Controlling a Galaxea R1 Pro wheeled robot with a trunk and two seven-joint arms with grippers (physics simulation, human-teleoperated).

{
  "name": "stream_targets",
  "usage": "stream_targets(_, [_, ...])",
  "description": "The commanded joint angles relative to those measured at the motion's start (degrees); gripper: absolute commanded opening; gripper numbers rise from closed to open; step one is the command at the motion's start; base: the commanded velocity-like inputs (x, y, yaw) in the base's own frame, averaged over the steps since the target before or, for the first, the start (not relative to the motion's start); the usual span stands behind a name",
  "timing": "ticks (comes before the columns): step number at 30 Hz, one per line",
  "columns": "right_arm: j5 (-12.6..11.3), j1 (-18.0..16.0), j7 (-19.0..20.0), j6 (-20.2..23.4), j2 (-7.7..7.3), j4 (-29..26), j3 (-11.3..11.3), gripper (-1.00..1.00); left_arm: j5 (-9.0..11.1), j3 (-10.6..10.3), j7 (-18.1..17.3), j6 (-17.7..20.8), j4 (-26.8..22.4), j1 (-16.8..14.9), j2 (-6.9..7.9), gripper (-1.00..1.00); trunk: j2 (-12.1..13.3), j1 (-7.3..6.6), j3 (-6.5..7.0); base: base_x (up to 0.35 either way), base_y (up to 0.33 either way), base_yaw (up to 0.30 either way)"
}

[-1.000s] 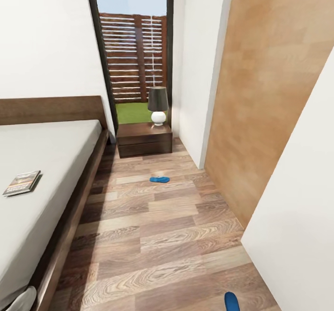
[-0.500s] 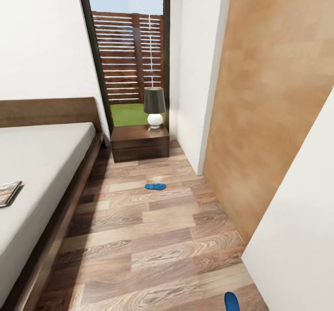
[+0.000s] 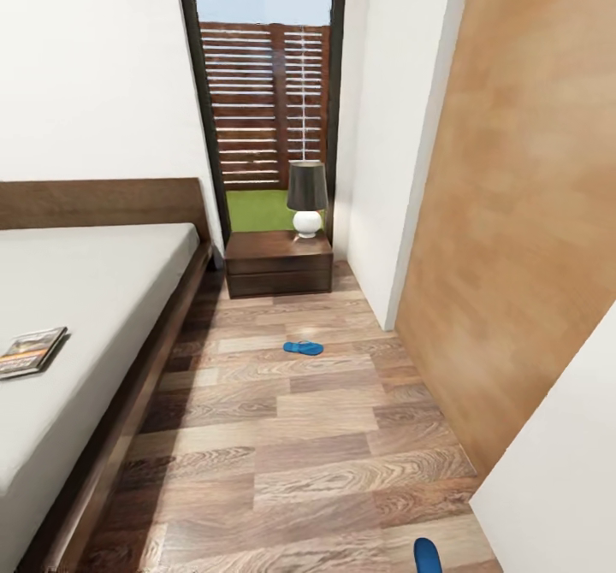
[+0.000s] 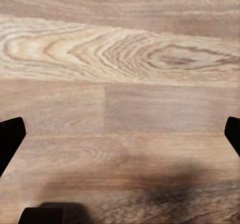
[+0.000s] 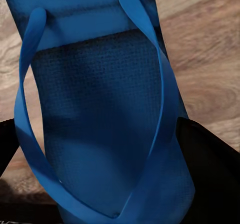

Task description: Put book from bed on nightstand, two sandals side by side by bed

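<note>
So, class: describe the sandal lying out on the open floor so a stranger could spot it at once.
Start at the tall window with the nightstand and lamp below it, right of the bed. On the wood floor just in front of that nightstand lies a bright blue sandal, flat, alone, the only blue thing mid-floor.

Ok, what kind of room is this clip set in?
A bedroom, most likely: a low bed with a wooden headboard, a nightstand carrying a lamp beside a tall window, and a blue sandal on the wood-plank floor.

The near sandal (image 3: 427,555) is cut by the frame's bottom edge; the book (image 3: 32,351) cover seems unreadable (too small).
</note>
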Motion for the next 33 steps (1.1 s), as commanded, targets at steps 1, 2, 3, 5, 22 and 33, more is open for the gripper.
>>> stream_targets(1, [-0.26, -0.07, 0.32, -0.14, -0.03, 0.19, -0.11, -1.0, 0.59, 0.14, -0.43, -0.02, 0.1, -0.05, 0.01, 1.0, -0.02, -0.01, -0.05, 0.008, 0.0, 0.095])
stream_targets(2, [-0.26, -0.07, 0.32, -0.14, -0.02, 0.19, -0.11, -1.0, 0.59, 0.17, -0.43, -0.02, 0.1, -0.05, 0.01, 1.0, -0.02, -0.01, -0.05, 0.052, 0.0, 0.061])
stream_targets(3, [-0.26, -0.07, 0.32, -0.14, -0.02, 0.19, -0.11, -1.0, 0.59, 0.18, -0.43, -0.02, 0.1, -0.05, 0.01, 1.0, -0.02, -0.01, -0.05, 0.091, 0.0, 0.049])
stream_targets(5, [-0.26, -0.07, 0.32, -0.14, -0.02, 0.19, -0.11, -1.0, 0.59, 0.2, -0.43, -0.02, 0.1, -0.05, 0.01, 1.0, -0.02, -0.01, -0.06, 0.249, 0.0, 0.015])
stream_targets(22, [-0.26, -0.07, 0.32, -0.14, -0.04, 0.19, -0.11, -1.0, 0.59, 0.21, -0.43, -0.02, 0.1, -0.05, 0.01, 1.0, -0.02, -0.01, -0.06, 0.314, 0.0, 0.111])
stream_targets(33, [-0.26, -0.07, 0.35, -0.14, -0.02, 0.19, -0.11, -1.0, 0.59, 0.2, -0.43, -0.02, 0.1, -0.05, 0.01, 1.0, -0.02, -0.01, -0.06, 0.25, 0.0, 0.104])
